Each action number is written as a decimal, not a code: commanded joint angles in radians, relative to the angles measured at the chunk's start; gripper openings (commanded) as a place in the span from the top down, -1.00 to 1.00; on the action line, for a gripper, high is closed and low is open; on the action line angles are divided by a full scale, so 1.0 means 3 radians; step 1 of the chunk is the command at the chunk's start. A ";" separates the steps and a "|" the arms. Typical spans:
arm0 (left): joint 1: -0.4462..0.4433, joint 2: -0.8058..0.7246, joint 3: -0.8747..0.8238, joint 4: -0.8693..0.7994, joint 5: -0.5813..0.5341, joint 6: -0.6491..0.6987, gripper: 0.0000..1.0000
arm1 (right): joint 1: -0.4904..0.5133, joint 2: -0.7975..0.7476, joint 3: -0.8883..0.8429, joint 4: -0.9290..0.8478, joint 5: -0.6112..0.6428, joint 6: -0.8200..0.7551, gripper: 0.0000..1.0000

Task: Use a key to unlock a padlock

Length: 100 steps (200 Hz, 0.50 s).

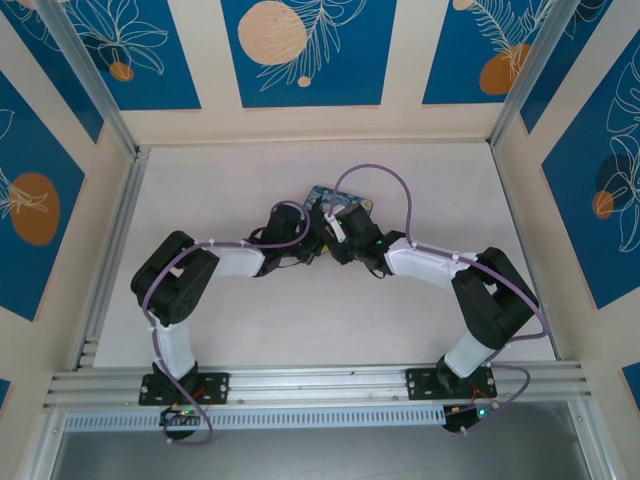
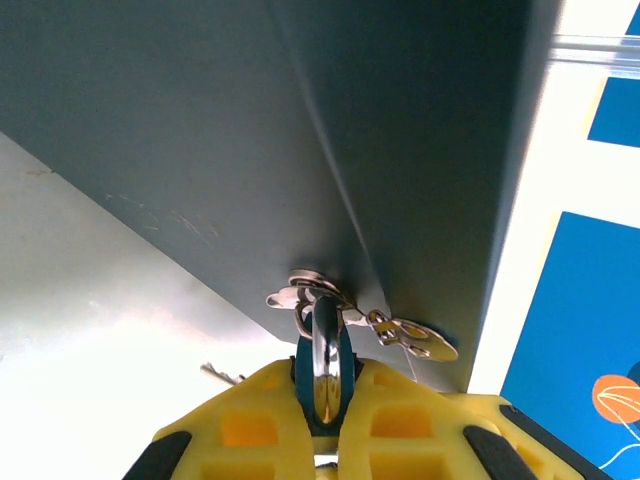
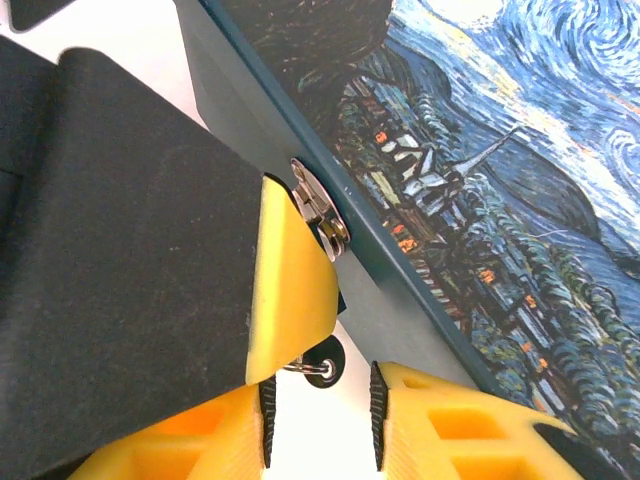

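The box (image 1: 328, 196) is sitting near the middle of the worktop (image 1: 200, 190), toward its far edge. The left gripper (image 2: 325, 395) is clenching what looks like the padlock (image 2: 325, 355), which is hanging at the box's hasp (image 3: 320, 215). The right gripper (image 3: 320, 400) is standing released, grasping nothing, with the key (image 2: 412, 338) dangling just beside the padlock. The risk is the loose key swinging aside under a pinch, or a left-arm tug dragging the box.

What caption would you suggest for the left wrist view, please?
Left gripper clamped on the small shiny metal padlock at the edge of the dark box, the small metal hasp beside it.
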 commanded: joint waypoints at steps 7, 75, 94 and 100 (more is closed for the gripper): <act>-0.0028 -0.0159 0.0093 0.0118 0.0123 0.0065 1.00 | 0.0048 -0.0088 -0.0070 0.0084 0.0021 -0.0010 0.34; -0.0028 -0.0148 0.0113 0.0117 0.0136 0.0072 1.00 | 0.0125 -0.0224 -0.0260 0.0095 0.0093 -0.0017 0.36; -0.0032 -0.0152 0.0099 0.0128 0.0140 0.0067 1.00 | 0.0125 -0.0180 -0.0236 0.0109 0.0117 -0.0020 0.36; -0.0029 -0.0153 0.0103 0.0128 0.0139 0.0066 1.00 | 0.0122 -0.0165 -0.0220 0.0114 0.0114 -0.0024 0.36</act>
